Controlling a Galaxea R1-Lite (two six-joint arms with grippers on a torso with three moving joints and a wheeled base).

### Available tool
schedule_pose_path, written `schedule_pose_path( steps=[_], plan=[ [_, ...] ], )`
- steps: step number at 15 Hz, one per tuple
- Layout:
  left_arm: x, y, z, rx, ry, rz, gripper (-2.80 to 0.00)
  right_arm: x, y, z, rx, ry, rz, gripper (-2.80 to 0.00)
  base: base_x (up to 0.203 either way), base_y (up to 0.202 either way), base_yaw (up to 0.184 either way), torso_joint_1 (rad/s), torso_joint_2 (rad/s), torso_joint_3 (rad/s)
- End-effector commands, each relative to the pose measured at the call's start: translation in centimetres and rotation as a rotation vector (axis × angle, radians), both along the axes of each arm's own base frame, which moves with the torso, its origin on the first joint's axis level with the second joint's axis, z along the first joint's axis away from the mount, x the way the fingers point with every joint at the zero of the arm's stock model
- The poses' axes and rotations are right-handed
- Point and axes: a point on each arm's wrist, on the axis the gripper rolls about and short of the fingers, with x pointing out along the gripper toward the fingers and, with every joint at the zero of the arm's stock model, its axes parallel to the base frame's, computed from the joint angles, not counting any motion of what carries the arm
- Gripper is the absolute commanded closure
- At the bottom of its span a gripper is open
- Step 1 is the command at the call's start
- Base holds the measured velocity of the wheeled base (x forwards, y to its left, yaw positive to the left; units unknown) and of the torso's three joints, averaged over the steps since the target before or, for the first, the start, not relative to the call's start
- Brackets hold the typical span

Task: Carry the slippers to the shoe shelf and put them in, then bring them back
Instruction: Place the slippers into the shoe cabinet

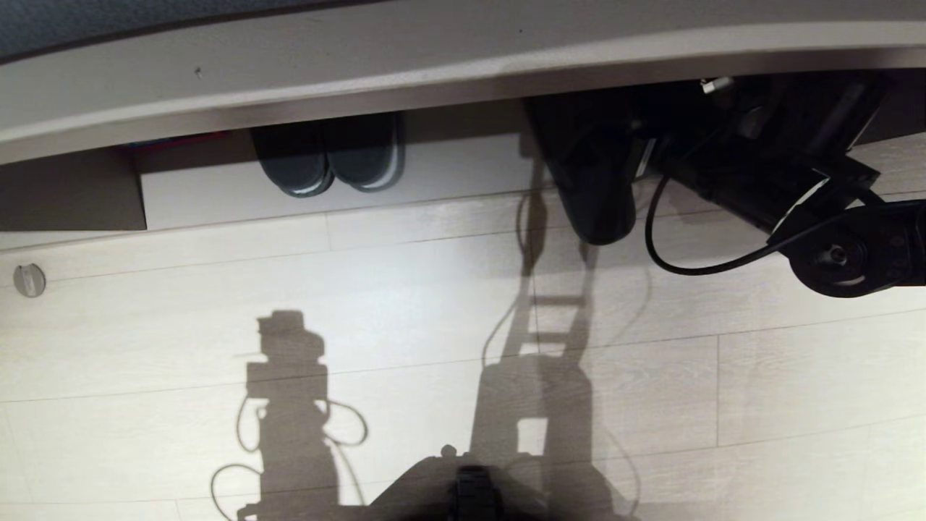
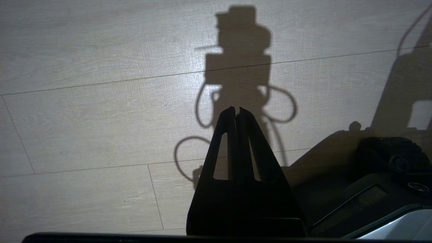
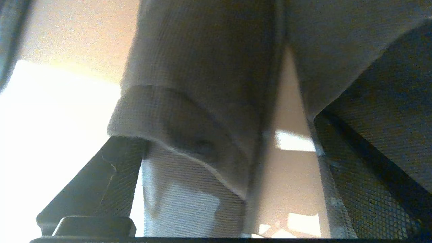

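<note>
The shoe shelf point(image 1: 289, 94) runs across the far side of the head view, its opening facing me. A dark slipper point(image 1: 589, 195) pokes out of that opening onto the floor, just left of my right arm point(image 1: 796, 181). In the right wrist view my right gripper point(image 3: 216, 131) is open, its fingers point(image 3: 98, 179) spread wide around a grey ribbed slipper point(image 3: 189, 84). A strip of beige surface shows between this slipper and the far finger. More grey fabric point(image 3: 330, 40) lies beyond that finger. My left gripper point(image 2: 236, 108) is shut and empty, parked over the plank floor.
A darker pair with white sole edges point(image 1: 325, 163) sits in the shelf opening further left. A small round disc point(image 1: 29, 280) lies on the floor at the left. A black cable point(image 1: 694, 268) loops below my right arm. My base point(image 1: 470, 492) is at the near edge.
</note>
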Motion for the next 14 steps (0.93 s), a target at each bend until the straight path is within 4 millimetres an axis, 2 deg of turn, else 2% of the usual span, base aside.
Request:
schedule_pose_path(
  steps=[1,10,14],
  plan=[
    [0.0,0.0,0.0,-0.001,-0.001,0.001,0.00,0.1,0.4,-0.2,-0.001,0.001,0.011,-2.80,0.000,0.000,0.000,0.000,0.00,0.000],
    [0.0,0.0,0.0,-0.001,-0.001,-0.001,0.00,-2.3,-0.2,0.7,-0.009,-0.014,-0.042,-2.80,0.000,0.000,0.000,0.000,0.00,0.000],
    [0.0,0.0,0.0,-0.001,0.000,0.000,0.00,-4.1,-0.8,-0.7,-0.026,0.031,-0.052,-2.80,0.000,0.000,0.000,0.000,0.00,0.000]
  ],
)
